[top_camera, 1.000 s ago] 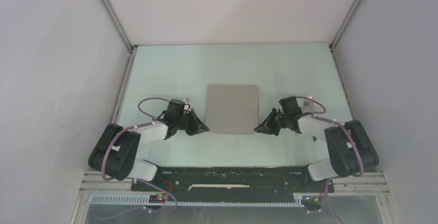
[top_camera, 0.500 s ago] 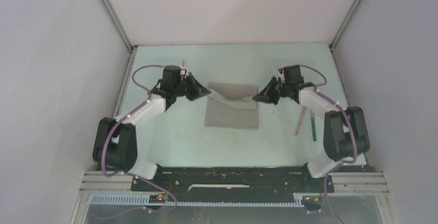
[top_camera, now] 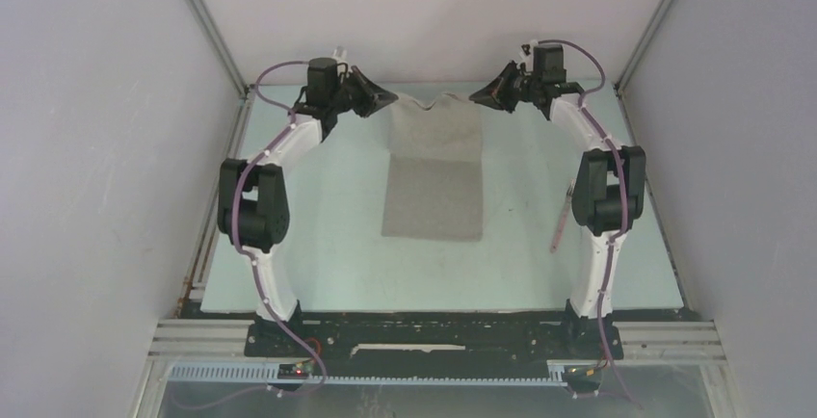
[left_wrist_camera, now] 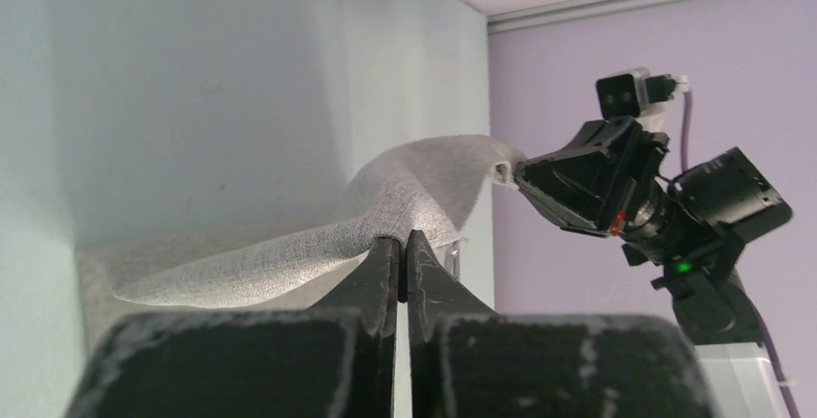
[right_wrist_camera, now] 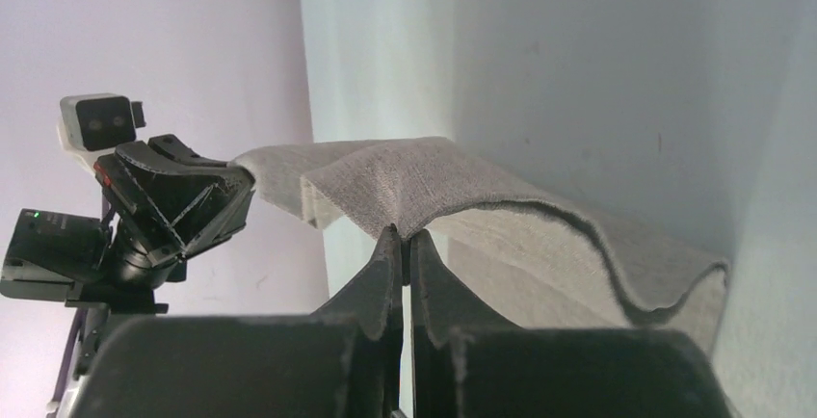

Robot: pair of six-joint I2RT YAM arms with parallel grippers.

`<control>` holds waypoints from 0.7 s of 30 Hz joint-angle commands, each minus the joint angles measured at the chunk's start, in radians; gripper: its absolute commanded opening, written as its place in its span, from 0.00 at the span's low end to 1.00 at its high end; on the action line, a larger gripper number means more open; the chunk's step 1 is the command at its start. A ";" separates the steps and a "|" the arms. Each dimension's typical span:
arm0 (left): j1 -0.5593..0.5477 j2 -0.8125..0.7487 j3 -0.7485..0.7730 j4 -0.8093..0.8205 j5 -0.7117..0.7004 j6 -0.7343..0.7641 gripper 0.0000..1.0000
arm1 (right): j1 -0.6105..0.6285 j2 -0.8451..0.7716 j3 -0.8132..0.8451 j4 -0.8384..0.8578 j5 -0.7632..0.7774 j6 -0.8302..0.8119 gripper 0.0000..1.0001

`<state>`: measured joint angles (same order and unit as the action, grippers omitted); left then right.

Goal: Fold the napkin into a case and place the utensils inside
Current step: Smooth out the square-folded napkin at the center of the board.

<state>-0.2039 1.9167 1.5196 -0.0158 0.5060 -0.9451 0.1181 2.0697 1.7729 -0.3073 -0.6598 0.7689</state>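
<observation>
1. Jaws of both grippers are pressed fully together, each pinching one corner of the napkin [top_camera: 434, 196]: the left gripper [top_camera: 389, 97] has the left corner, the right gripper [top_camera: 475, 98] the right corner.
2. Position of the napkin: the held edge is raised above the far end of the table [top_camera: 318, 206] and sags in a shallow dip between the grippers. The cloth slopes down from there, and its near half lies flat at mid-table.
3. Step, as judged: the lifted top layer is being opened out toward the far side, unfolding the napkin. No case is formed yet.
4. Risks: each pinch takes only thin cloth at the very corner, so pulling the arms apart or a quick swing could slip a corner free. Uneven travel of the two arms would lay the opened layer skewed, and dragging could shift the flat half.
5. Of the utensils, only a pink handle [top_camera: 560, 225] shows. It lies on the table right of the napkin, apart from it and partly behind the right arm [top_camera: 602, 187].
6. Surroundings: the back wall [top_camera: 434, 23] is close behind the grippers, leaving little room beyond. The right arm stands over the pink handle's far end.
</observation>
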 commanded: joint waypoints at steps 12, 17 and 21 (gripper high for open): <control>0.028 0.213 0.323 0.103 0.126 -0.047 0.00 | -0.009 0.206 0.391 -0.075 -0.058 0.012 0.00; 0.034 0.176 0.237 0.091 0.137 -0.034 0.00 | -0.010 0.139 0.247 -0.058 -0.068 0.010 0.00; 0.051 0.104 0.114 0.049 0.144 -0.040 0.00 | -0.018 0.043 0.050 -0.008 -0.087 0.043 0.00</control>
<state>-0.1761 2.1181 1.7264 0.0692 0.6147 -0.9787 0.1108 2.2265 1.9636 -0.3412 -0.7097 0.7815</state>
